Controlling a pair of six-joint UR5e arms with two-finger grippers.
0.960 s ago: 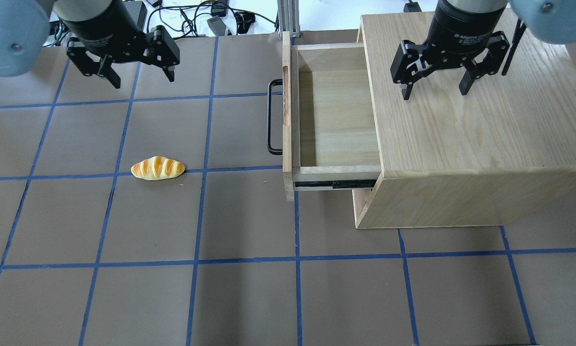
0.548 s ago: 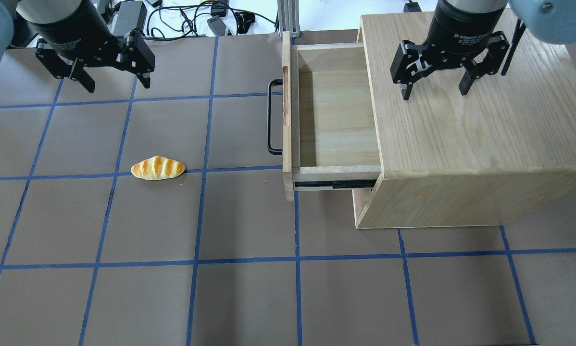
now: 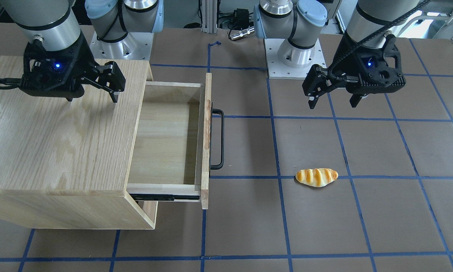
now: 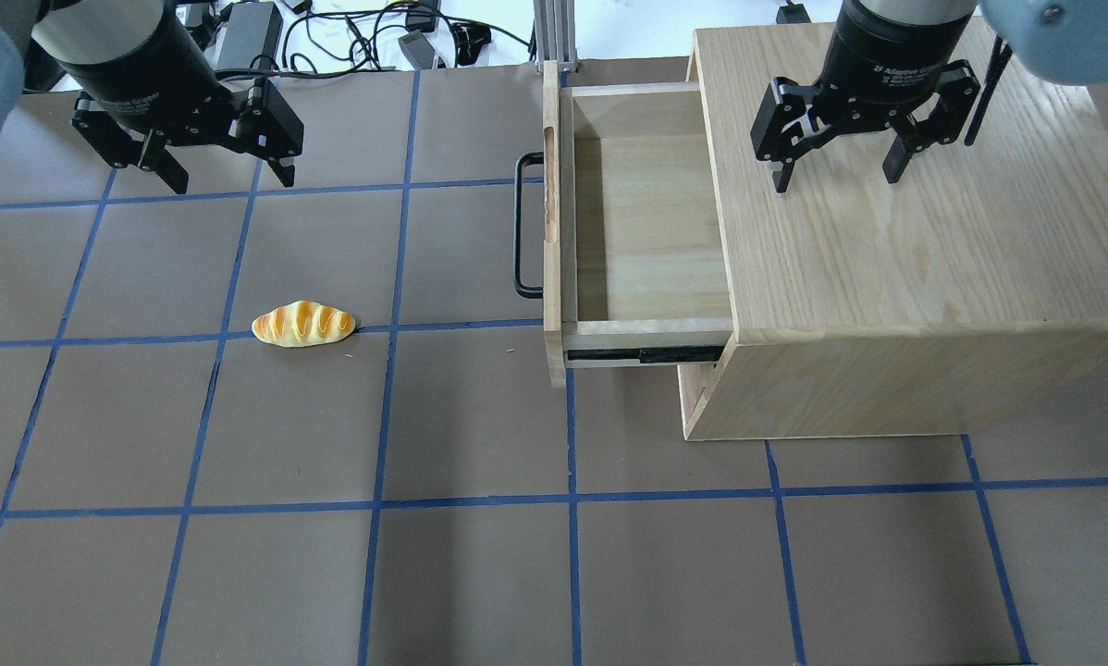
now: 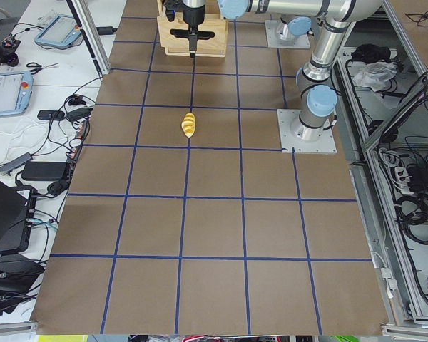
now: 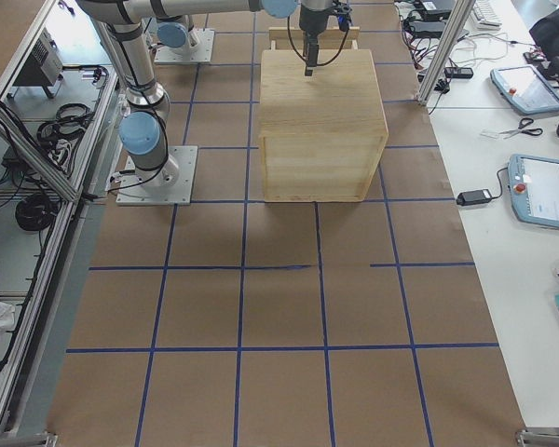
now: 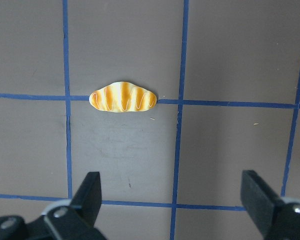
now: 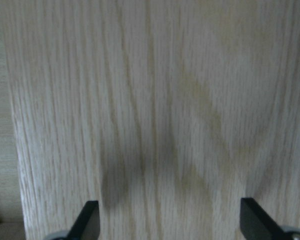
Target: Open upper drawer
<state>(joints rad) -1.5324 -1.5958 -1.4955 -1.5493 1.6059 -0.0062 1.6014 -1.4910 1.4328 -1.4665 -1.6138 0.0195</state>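
1. my left gripper (image 4: 230, 176) hangs over the bare brown table (image 4: 471, 573), fingers spread wide with nothing between them. i judge it is parked there to keep clear, well apart from the drawer.
2. a bread roll (image 4: 304, 324) lies alone on a blue tape line. it is oblong and glossy, golden with pale stripes, and likely a hard toy. it has no part in this job.
3. the handle (image 4: 520, 227) is a thin black metal bar bent at both ends, standing proud of the flat front panel. nothing touches it.
4. the upper drawer (image 4: 651, 231) is drawn well out of its housing toward the table's middle. its pale plank floor is bare and a black slide rail shows along its side. i judge the opening done.
5. the cabinet (image 4: 905, 250) is boxy, with a smooth oak-grain top.
6. my right gripper (image 4: 836, 178) hovers above that top, spread wide and gripping nothing. its wrist view shows only wood grain between the fingertips.
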